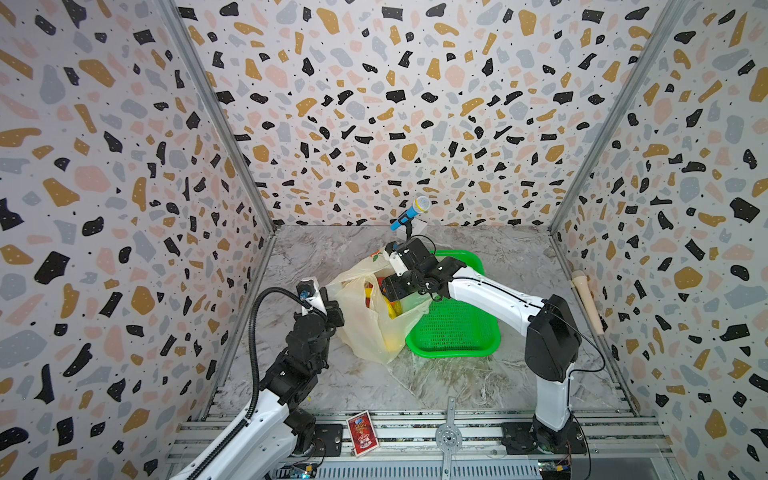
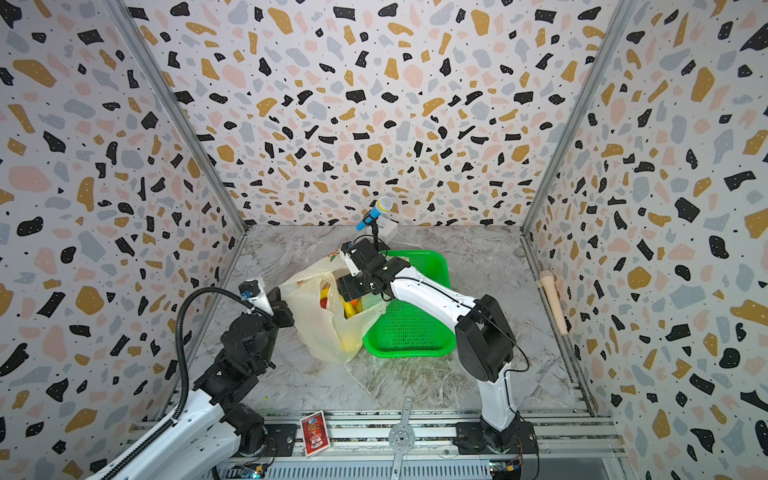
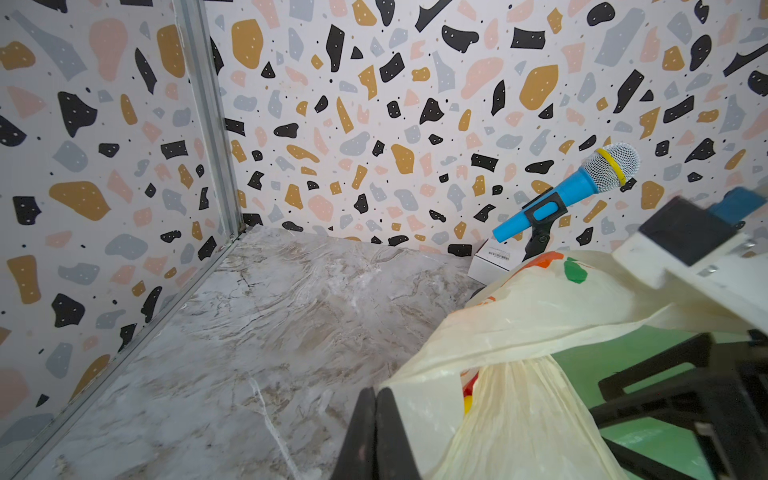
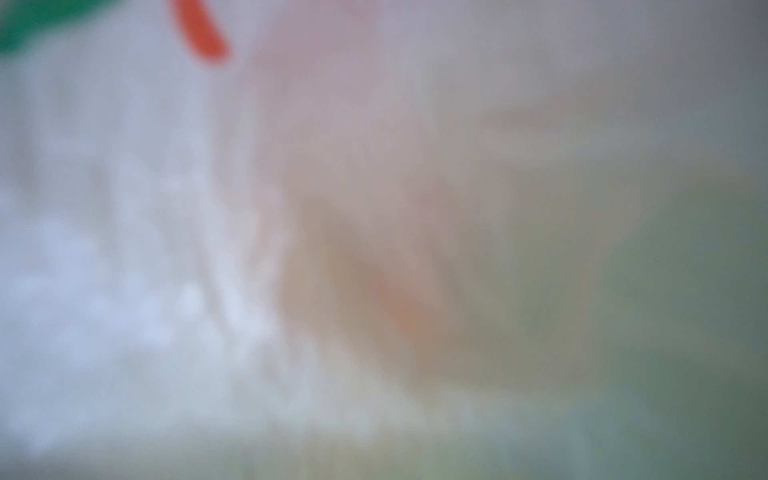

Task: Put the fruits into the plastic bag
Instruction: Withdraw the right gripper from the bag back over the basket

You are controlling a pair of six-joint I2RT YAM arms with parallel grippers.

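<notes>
green basket (image 1: 457,328), blue microphone (image 1: 409,215)

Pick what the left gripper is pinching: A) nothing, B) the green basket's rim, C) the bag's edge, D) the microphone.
C: in the left wrist view, the left gripper is shut on the edge of the bag.

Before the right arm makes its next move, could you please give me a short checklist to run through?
1. Left jaws pinching the plastic bag at its edge: ok.
2. Bag mouth open, fruits visible inside: ok.
3. Right jaws, down in the bag mouth, open: ok.
4. Green basket, visible mesh free of fruit: ok.
5. Right wrist view: not ok, blurred.
</notes>
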